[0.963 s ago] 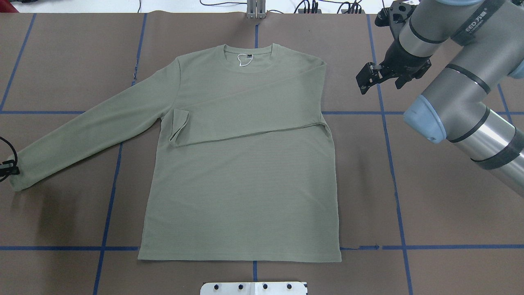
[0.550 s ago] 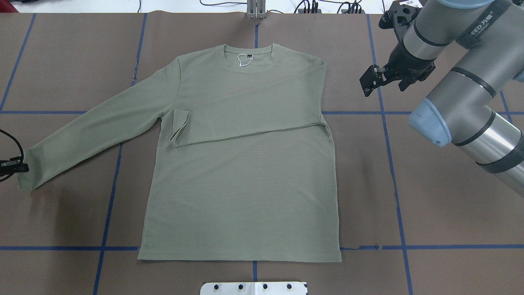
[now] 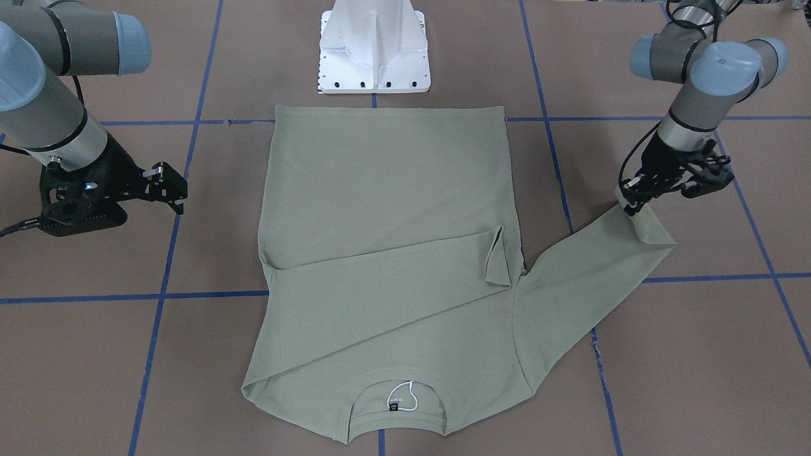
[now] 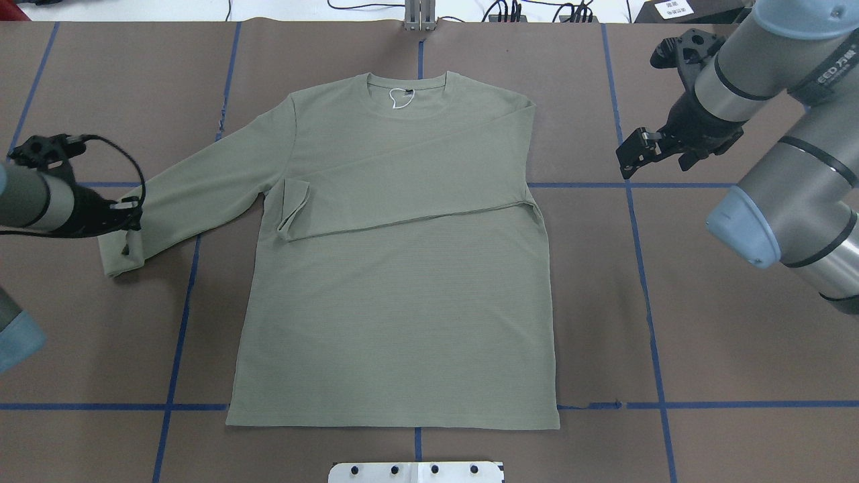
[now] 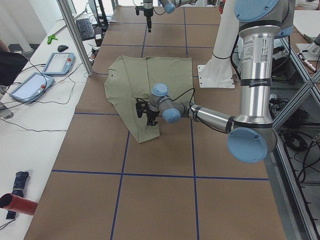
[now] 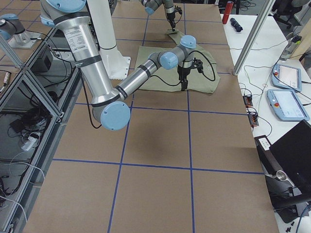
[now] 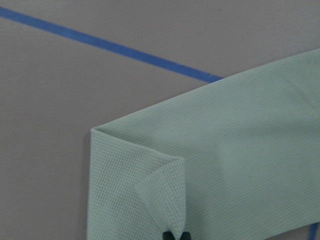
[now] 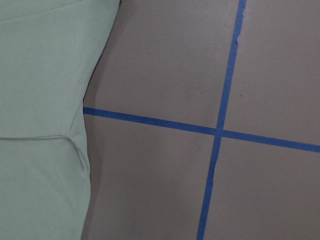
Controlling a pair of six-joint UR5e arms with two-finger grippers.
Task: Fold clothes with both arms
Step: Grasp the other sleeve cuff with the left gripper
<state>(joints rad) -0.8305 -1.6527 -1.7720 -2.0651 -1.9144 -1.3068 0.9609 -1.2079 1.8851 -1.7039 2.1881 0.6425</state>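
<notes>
A: Where do we have the left hand (image 4: pixel 129 208)?

B: At the outer end of the shirt's (image 4: pixel 396 302) right sleeve. The forearm runs low over the tabletop (image 4: pixel 671 322), and the fingers are pressed together on the cuff (image 7: pixel 160 195), whose corner is turned back in a small triangle.

A: And the right hand (image 4: pixel 632 153)?

B: Off the shirt, beside its left shoulder, fingers spread around nothing.

A: The shirt itself?

B: We see a fine waffle knit, flat on the brown tabletop, with the left sleeve folded across the chest.

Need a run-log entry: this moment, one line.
left arm: jaws shut on sleeve cuff | right arm: jaws open, off shirt | other sleeve folded
</notes>
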